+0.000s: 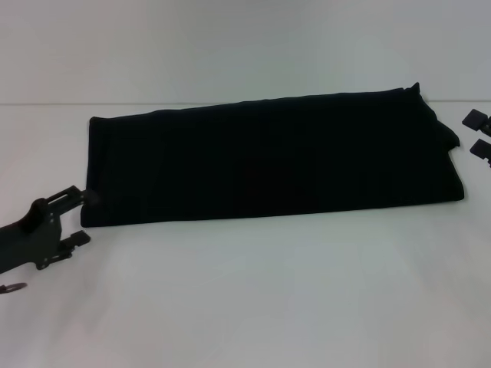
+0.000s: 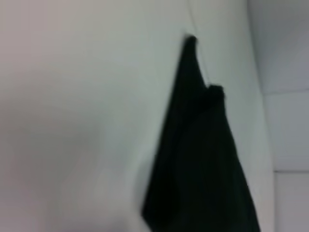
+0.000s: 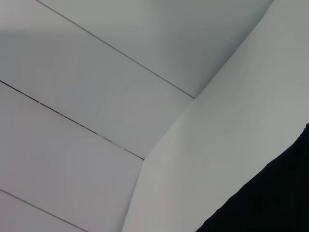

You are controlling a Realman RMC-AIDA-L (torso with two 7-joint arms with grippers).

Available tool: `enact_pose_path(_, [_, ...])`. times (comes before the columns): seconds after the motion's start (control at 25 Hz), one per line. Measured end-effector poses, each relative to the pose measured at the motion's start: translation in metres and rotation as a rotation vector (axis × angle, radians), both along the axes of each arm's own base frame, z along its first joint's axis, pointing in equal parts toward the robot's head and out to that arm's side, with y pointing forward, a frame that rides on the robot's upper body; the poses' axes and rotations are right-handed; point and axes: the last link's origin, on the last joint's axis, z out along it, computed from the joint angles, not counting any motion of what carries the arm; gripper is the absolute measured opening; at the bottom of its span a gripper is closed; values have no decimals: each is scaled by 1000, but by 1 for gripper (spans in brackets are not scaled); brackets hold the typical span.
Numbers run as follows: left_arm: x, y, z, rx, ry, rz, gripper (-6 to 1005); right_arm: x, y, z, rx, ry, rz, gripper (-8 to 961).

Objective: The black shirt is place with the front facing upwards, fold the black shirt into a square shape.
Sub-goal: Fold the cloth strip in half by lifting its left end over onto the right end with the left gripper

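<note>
A black shirt (image 1: 268,157) is lying on a white table (image 1: 253,299), folded into a long horizontal band that is stretching across most of the table's width. No lettering or label is showing on it; only plain dark cloth is facing up. The band's far edge is sloping slightly, sitting higher toward the shirt's right end, where a small point of cloth is sticking up and the fabric is bunching into loose folds.

The left gripper (image 1: 77,215) is sitting low at the shirt's near left corner, its two dark fingers spread apart, one finger (image 1: 67,198) touching or nearly touching the corner's edge and the other lying on the bare table just in front of the shirt. It is not holding any cloth.

The right gripper (image 1: 478,134) is showing only as two dark fingertips just beside the shirt's right end, apart from the cloth, with a clear gap between them, holding nothing.

In the left wrist view the shirt (image 2: 203,164) is appearing as a dark tapering shape on the table (image 2: 87,121). In the right wrist view a corner of the shirt (image 3: 275,198) is lying on the table (image 3: 231,130), with a pale panelled wall (image 3: 87,96) beyond.
</note>
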Motion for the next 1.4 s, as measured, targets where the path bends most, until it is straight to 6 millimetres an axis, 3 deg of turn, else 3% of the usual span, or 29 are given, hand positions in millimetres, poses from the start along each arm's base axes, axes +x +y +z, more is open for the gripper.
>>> enact_pose_path(0.68, [-4, 12, -13, 36, -25, 90, 838, 2, -1, -2, -1, -5, -6, 927])
enact_pose_path(1.4, [29, 58, -25, 50, 37, 3, 821, 0, 2, 0, 7, 1, -1, 927])
